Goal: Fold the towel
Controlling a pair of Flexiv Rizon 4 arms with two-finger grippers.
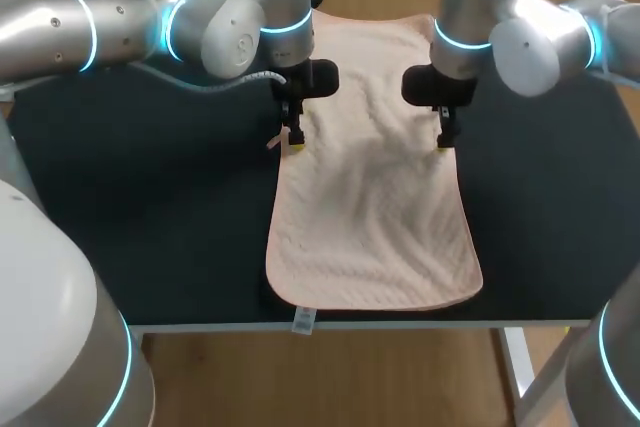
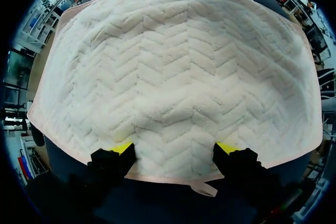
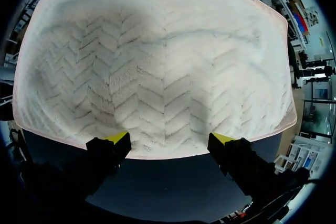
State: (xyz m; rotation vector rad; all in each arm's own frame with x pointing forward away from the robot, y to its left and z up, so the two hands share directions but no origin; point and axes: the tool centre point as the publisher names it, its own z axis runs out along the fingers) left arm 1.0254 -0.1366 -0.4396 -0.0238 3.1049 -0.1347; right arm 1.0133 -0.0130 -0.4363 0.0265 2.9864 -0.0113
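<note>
A cream towel with a zigzag weave lies flat and lengthwise on the dark table. Its near end reaches the table's front edge. My left gripper stands open over the towel's left edge, about halfway along. In the left wrist view the left gripper has its yellow fingertips resting wide apart on the towel near its hem. My right gripper stands open over the right edge, opposite the left one. The right wrist view shows the right gripper spread over the towel edge.
A white label hangs from the towel's near hem over the table's front edge. A small loop sticks out of the hem beside the left gripper. Bare dark table lies to both sides of the towel.
</note>
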